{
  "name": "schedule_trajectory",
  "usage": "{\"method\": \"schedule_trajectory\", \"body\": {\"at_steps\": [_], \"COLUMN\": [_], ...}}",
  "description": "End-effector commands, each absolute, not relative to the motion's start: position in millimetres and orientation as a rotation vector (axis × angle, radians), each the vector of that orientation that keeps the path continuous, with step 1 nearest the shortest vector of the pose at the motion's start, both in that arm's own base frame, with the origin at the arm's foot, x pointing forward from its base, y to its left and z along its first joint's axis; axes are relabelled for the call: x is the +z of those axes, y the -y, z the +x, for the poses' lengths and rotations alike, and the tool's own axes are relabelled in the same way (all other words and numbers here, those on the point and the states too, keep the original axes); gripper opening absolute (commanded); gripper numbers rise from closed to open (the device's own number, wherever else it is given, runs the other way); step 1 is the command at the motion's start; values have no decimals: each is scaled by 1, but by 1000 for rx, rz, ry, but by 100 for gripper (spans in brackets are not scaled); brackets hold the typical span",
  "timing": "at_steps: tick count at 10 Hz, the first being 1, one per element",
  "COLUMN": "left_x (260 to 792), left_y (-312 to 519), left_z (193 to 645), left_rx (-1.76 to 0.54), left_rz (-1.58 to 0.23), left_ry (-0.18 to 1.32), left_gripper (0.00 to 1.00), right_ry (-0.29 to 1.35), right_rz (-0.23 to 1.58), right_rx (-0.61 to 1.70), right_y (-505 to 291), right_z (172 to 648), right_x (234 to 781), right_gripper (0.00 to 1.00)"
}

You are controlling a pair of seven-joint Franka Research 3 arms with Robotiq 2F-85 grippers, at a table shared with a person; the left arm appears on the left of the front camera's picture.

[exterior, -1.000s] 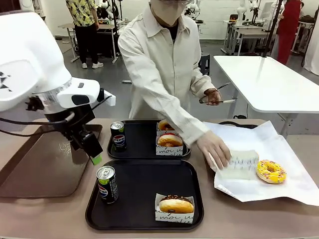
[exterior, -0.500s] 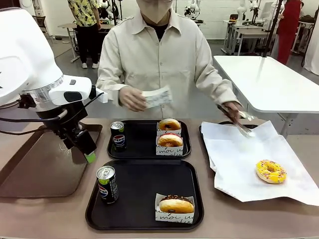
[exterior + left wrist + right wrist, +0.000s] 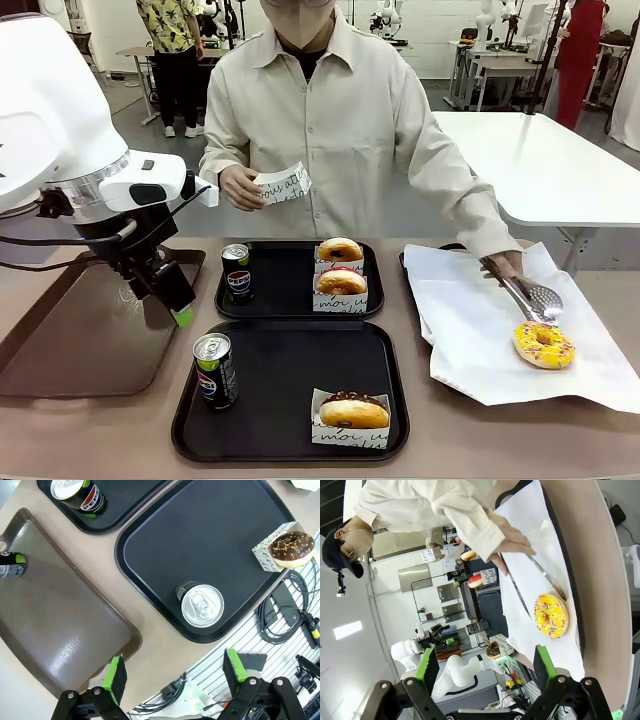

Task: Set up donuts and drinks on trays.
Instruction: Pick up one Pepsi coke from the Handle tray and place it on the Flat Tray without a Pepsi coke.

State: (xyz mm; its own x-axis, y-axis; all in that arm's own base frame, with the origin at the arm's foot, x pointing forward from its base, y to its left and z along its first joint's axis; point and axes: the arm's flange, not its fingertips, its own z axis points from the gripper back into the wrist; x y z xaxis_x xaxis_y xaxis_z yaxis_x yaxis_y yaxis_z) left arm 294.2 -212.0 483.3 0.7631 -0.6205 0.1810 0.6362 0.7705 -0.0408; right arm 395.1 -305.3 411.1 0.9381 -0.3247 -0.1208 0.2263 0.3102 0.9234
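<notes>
Left hand (image 3: 183, 312) hangs with fingers apart, empty; the near can (image 3: 215, 370) stands upright at its five o'clock, just beside; right hand (image 3: 485, 667) likewise apart, farther off.

I work in a robotics lab, not a café. Beyond my left gripper (image 3: 183, 310), across the brown table (image 3: 100, 440) I share with a person (image 3: 340, 120), grey floor runs to white work tables (image 3: 530, 170) and other robot rigs along the far wall. Below my right gripper (image 3: 485, 667), cables and equipment racks crowd the table's edge.
</notes>
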Motion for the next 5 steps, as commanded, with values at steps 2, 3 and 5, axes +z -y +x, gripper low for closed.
{"method": "schedule_trajectory", "body": {"at_steps": [2, 3, 5], "left_x": [485, 485, 485], "left_y": [213, 213, 213], "left_z": [294, 294, 294], "left_rx": [-690, -690, -690], "left_rz": [-107, -107, -107], "left_ry": [168, 168, 168], "left_gripper": [100, 100, 100], "right_ry": [110, 110, 110], "right_rz": [1218, 1218, 1218], "right_rx": [-360, -360, -360], "right_y": [305, 305, 305], "right_z": [396, 396, 396], "right_x": [412, 412, 412], "right_gripper": [100, 100, 100]}}
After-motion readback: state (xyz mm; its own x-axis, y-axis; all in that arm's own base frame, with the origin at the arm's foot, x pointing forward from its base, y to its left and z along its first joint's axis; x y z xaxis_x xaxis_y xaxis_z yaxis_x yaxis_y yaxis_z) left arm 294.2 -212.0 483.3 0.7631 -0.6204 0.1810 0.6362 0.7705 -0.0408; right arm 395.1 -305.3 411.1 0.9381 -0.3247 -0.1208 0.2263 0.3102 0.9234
